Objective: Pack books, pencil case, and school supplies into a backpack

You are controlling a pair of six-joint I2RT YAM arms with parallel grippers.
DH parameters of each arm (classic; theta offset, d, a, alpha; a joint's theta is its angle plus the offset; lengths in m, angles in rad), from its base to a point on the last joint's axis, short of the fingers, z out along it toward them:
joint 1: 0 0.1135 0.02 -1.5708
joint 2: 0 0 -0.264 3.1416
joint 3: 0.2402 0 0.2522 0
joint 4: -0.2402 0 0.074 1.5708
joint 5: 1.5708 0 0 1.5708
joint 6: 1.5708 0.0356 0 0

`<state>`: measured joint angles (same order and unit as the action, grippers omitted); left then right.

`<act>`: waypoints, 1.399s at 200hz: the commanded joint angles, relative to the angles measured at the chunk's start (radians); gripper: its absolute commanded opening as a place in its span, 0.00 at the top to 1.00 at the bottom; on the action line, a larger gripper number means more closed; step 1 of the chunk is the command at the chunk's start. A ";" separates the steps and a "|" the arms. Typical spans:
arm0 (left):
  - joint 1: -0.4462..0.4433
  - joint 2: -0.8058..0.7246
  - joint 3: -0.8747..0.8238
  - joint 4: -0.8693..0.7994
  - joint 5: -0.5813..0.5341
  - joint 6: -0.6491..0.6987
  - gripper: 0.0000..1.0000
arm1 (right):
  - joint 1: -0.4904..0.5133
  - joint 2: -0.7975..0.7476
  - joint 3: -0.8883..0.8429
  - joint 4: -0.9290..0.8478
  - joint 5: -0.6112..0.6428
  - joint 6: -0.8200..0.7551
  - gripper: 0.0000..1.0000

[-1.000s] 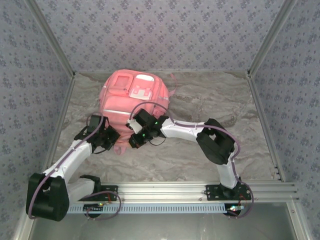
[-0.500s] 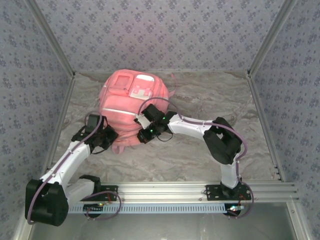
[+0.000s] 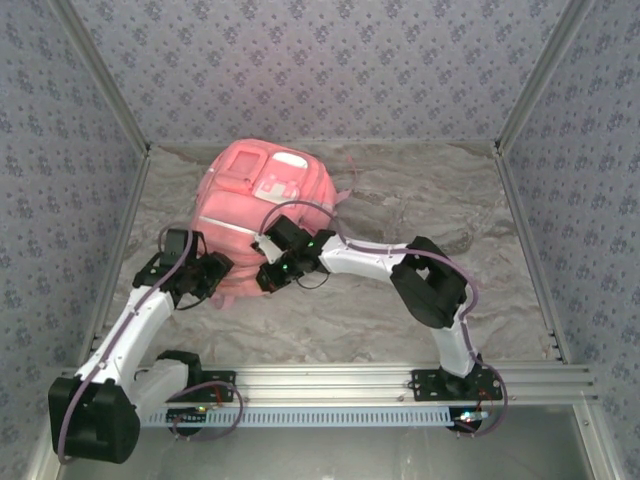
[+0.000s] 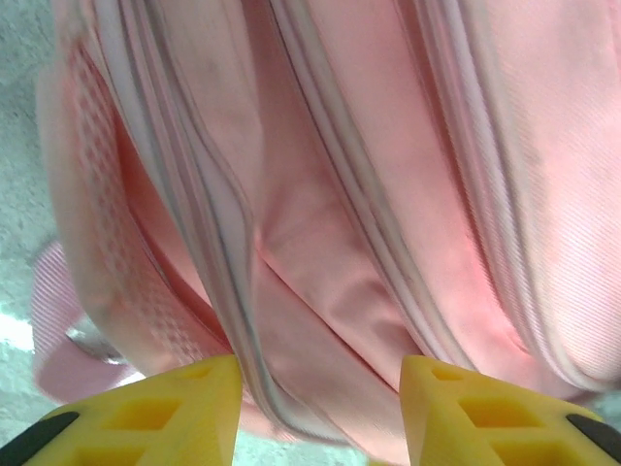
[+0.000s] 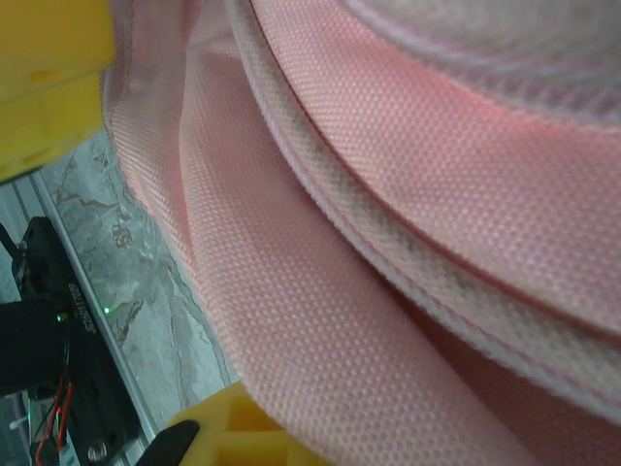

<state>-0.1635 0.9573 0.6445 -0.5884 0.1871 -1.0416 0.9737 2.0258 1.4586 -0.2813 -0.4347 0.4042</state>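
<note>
Both arms have hardly moved; the backpack [image 3: 262,200] lies on the surface [image 3: 400,300], both tools at its near edge. Left tool [image 4: 315,408] is half open, empty. Right tool [image 5: 160,257] straddles fabric, but pinched or not, we can't tell. Soft, floppy stuff: we'd grab a seam.

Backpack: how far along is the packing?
Done: nothing I can confirm; the backpack's inside is hidden. In hand: left gripper open at its near-edge seams, right gripper straddling a fabric fold. Remaining: probably working the zipper; opening or closing, I can't tell.
</note>
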 commanded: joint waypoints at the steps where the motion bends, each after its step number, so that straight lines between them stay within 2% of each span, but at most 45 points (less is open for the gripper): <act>1: 0.001 -0.032 0.001 -0.009 0.064 -0.073 0.53 | 0.018 0.037 0.048 0.062 -0.031 0.065 1.00; 69: -0.004 0.021 -0.039 0.045 0.098 -0.158 0.52 | 0.033 0.063 0.078 0.050 -0.022 0.063 1.00; 111: 0.002 0.115 -0.026 0.088 0.063 -0.136 0.54 | 0.038 0.050 0.069 0.028 -0.001 0.037 1.00; 124: 0.004 0.151 -0.014 0.107 0.067 -0.125 0.59 | 0.040 0.045 0.063 0.013 0.003 0.026 1.00; 137: 0.004 0.173 -0.003 0.124 0.075 -0.111 0.69 | 0.038 0.036 0.052 0.001 0.006 0.010 1.00; 151: 0.004 0.175 0.005 0.125 0.068 -0.097 0.85 | 0.034 0.023 0.033 -0.007 0.021 0.002 1.00; 176: 0.004 0.150 0.006 0.117 0.042 -0.086 1.00 | 0.021 0.001 -0.002 -0.016 0.041 -0.014 1.00; 280: 0.045 0.106 0.016 0.074 0.044 -0.051 1.00 | -0.037 -0.082 -0.093 -0.053 0.093 -0.070 1.00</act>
<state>-0.1425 1.0931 0.6239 -0.4877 0.2768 -1.1191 0.9600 1.9926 1.3907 -0.2657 -0.3775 0.3580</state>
